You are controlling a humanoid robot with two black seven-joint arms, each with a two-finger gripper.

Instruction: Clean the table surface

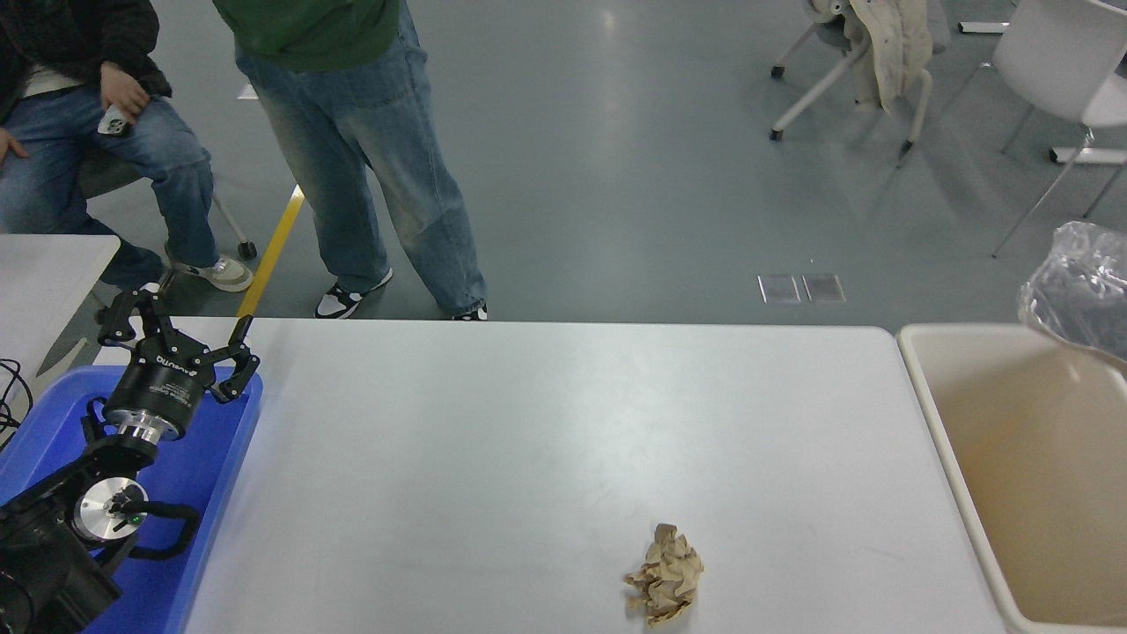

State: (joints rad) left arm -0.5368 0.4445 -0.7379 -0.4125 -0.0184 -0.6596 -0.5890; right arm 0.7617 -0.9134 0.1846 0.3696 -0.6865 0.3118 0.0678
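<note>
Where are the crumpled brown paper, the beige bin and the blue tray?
crumpled brown paper (665, 575), head view, middle of the wad.
beige bin (931, 414), head view, its left rim.
blue tray (204, 475), head view, bare floor near its right wall.

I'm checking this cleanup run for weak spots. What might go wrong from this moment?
1. The foil tray sits over the far corner of the beige bin, partly cut off by the picture's edge; it may miss or catch the rim.
2. The crumpled brown paper lies near the near edge of the table surface; a clumsy grasp might push it off.
3. The left gripper is parked over the blue tray, far from the paper.
</note>
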